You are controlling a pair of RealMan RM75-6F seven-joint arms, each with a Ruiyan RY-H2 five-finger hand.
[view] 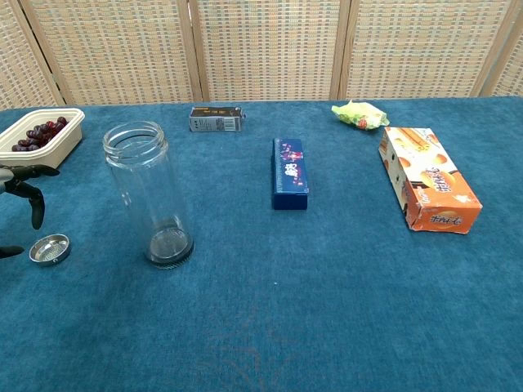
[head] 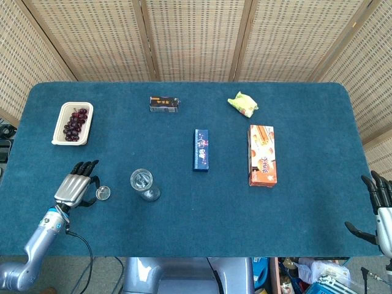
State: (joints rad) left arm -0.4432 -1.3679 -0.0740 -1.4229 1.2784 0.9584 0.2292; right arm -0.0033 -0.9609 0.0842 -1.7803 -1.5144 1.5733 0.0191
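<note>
Right now my left hand (head: 75,187), its fingers (view: 34,208) spread and empty, hovers just beside the small metal lid (head: 103,193) lying flat on the desk (head: 306,214) at its three o'clock, far nearer than my open right hand (head: 381,214).
</note>
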